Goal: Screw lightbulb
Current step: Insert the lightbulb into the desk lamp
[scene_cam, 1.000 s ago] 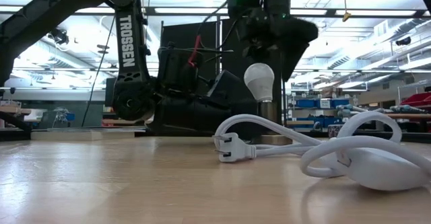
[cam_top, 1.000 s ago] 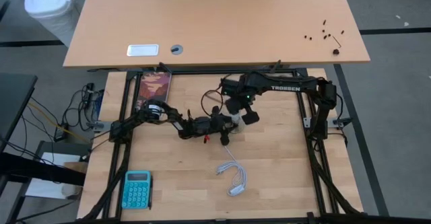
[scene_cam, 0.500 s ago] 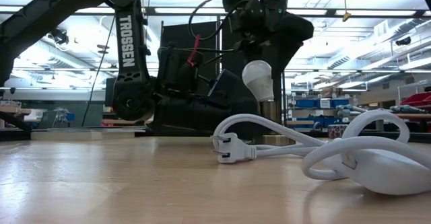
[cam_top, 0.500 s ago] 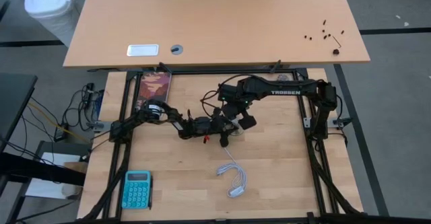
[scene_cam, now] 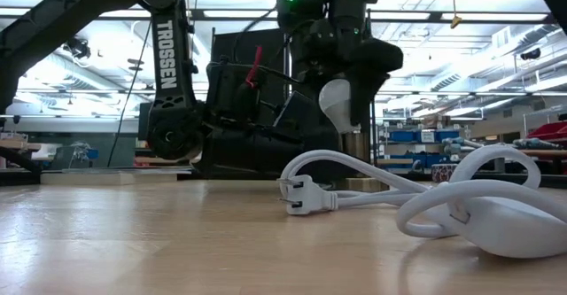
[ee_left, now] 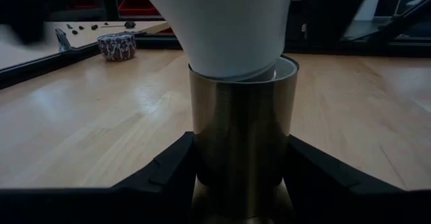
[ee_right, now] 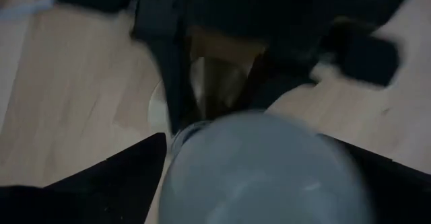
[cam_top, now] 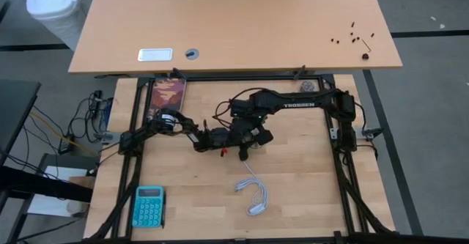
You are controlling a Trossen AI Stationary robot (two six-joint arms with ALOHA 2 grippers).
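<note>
left gripper clamped low on brass socket | right gripper above socket, closed on lightbulb | lightbulb tilted, neck at socket mouth, seemingly not seated

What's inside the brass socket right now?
The lightbulb's neck sits tilted in the brass socket, held by the left gripper; right gripper holds the bulb. Its screw base is hidden.
</note>
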